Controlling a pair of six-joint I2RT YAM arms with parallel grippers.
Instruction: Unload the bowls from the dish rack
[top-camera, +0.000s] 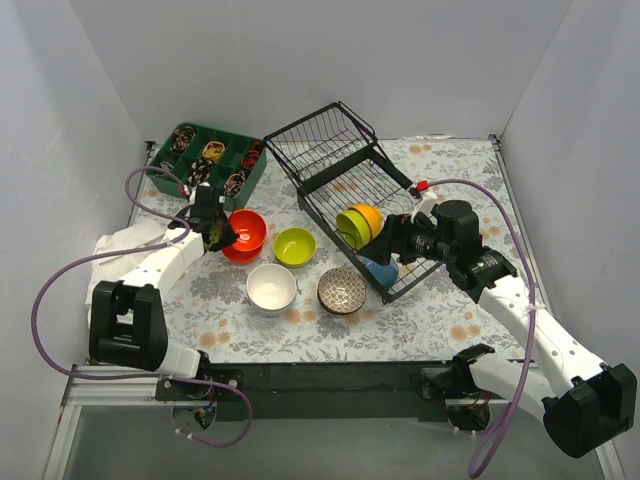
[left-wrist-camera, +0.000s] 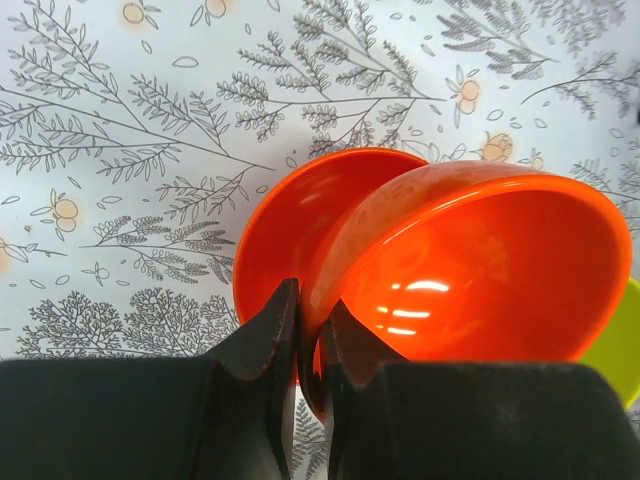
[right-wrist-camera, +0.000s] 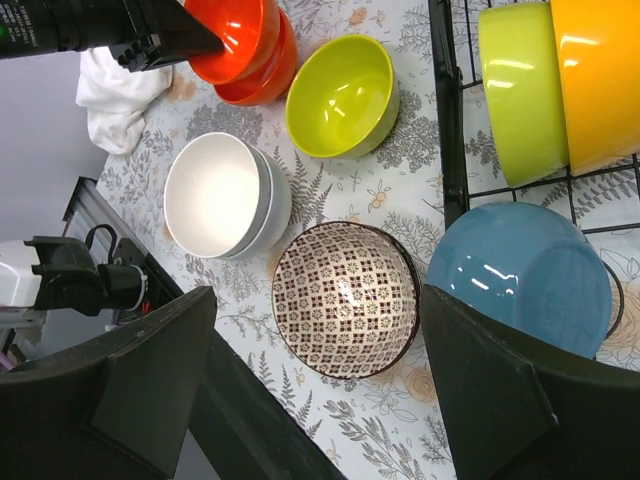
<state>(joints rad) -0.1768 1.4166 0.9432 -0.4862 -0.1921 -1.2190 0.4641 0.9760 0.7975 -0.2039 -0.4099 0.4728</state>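
Between the clenched fingers of the left end effector (left-wrist-camera: 308, 310) sits the rim of the upper red bowl (left-wrist-camera: 480, 270). It is tilted over a second red bowl (left-wrist-camera: 290, 215), which it mostly hides. The fingers block the lower part of that wrist view, and the lime table bowl (left-wrist-camera: 628, 340) is cut off at the right edge. Right end effector (right-wrist-camera: 320, 400) is released, jaws spread wide, grasping nothing. Just ahead of it lie the patterned bowl (right-wrist-camera: 345, 298) and the blue bowl (right-wrist-camera: 520, 275), the latter partly behind one finger. Beyond the blue bowl, in the dish rack (top-camera: 330, 160), a lime rack bowl (right-wrist-camera: 520, 90) and an orange bowl (right-wrist-camera: 600, 80) stand on edge, the orange one cropped by the frame. The rack stands on the table (top-camera: 440, 320) directly in front of the right end effector. Count: three bowls in the rack; on the table two red, two nested white bowls (right-wrist-camera: 215, 195), one lime, one patterned. Green tray (top-camera: 210, 160) lies beyond the left end effector, contents too small to identify.
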